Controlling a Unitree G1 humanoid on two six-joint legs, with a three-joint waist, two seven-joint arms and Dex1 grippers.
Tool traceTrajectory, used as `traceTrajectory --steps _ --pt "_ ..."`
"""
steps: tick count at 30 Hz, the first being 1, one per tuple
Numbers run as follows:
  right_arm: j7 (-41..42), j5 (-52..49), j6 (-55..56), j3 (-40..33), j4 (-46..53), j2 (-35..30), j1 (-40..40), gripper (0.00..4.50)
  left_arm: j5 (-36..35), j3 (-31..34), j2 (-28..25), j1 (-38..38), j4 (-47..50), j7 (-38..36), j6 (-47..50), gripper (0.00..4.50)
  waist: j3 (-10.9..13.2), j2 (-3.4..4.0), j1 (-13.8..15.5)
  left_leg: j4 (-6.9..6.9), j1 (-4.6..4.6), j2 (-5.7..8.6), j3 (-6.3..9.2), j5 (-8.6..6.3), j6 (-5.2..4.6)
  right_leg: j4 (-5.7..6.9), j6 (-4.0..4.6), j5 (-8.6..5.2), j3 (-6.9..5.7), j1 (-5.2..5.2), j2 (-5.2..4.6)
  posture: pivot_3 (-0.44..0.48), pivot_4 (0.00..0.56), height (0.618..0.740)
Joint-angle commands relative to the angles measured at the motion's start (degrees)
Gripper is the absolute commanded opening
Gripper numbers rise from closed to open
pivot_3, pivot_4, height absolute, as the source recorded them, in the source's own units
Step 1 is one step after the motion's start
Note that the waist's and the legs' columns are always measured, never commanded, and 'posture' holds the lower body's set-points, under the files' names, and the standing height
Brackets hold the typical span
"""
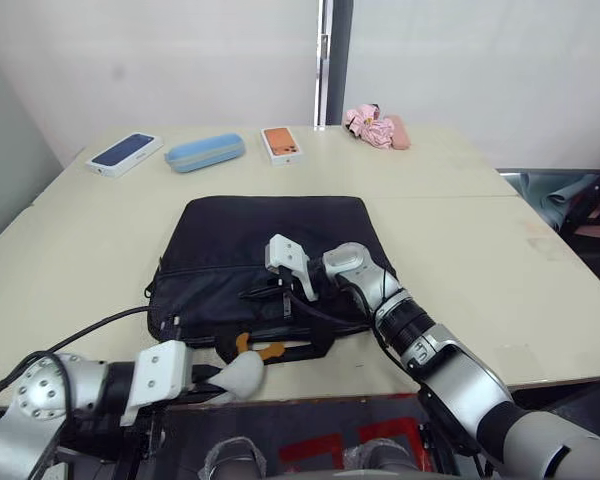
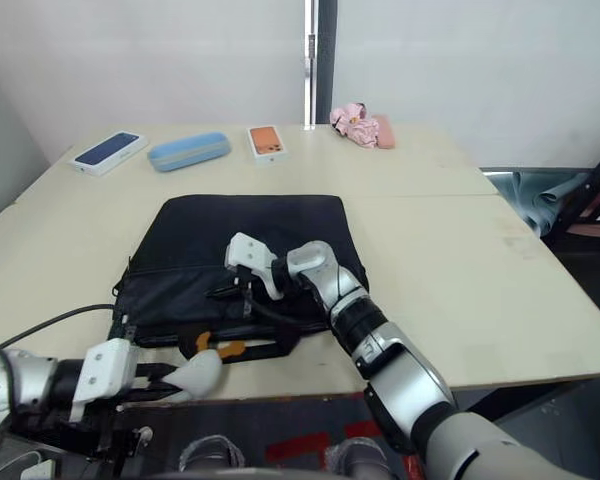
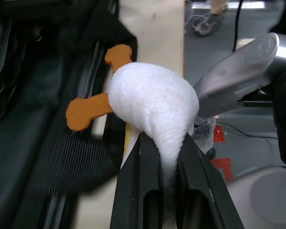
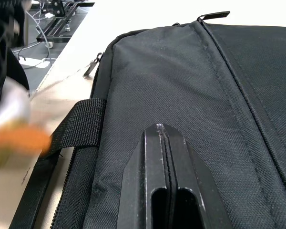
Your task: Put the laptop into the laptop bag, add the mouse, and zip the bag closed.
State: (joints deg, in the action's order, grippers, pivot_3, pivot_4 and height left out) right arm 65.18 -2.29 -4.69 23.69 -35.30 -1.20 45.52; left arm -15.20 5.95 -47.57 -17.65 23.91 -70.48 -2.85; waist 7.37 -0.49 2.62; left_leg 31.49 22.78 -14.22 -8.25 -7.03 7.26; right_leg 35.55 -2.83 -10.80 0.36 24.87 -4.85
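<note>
The black laptop bag (image 1: 270, 235) lies flat on the table near its front edge, strap handle (image 4: 78, 126) toward me. At the bag's front edge, by the handle, my left gripper (image 3: 163, 143) is shut on a white fluffy plush charm (image 3: 152, 100) with orange feet (image 1: 265, 350). My right gripper (image 4: 159, 129) rests on the bag's top fabric, its fingers pressed together with nothing between them. The laptop and the mouse are out of view.
Along the far edge of the table (image 1: 500, 270) lie a white phone box (image 1: 125, 153), a blue oblong case (image 1: 205, 152), an orange-topped phone box (image 1: 281, 143) and a pink bundle of cloth (image 1: 377, 127). A black cable (image 1: 90, 328) trails over the front left of the table.
</note>
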Motion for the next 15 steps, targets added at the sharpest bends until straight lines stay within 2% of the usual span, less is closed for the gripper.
traceTrajectory --steps 1,15 --pt "-0.9 1.6 -1.8 0.5 -3.7 -0.3 -1.3 0.00 0.6 -4.5 1.0 2.8 0.2 0.7 -0.3 0.01 0.0 0.00 0.0 0.00 0.00 0.00 -0.03 0.00 0.00 0.00 0.00 0.00 0.02 0.00 0.00 0.000 0.150 0.740" --pt "-1.1 1.7 -1.7 0.2 -5.1 0.8 -0.6 0.00 5.4 -17.9 4.6 16.9 -2.3 2.2 0.8 0.01 -0.3 -0.06 0.0 0.03 -0.16 0.01 -0.09 0.01 0.01 0.19 0.04 0.02 0.07 -0.04 0.00 0.000 0.150 0.740"
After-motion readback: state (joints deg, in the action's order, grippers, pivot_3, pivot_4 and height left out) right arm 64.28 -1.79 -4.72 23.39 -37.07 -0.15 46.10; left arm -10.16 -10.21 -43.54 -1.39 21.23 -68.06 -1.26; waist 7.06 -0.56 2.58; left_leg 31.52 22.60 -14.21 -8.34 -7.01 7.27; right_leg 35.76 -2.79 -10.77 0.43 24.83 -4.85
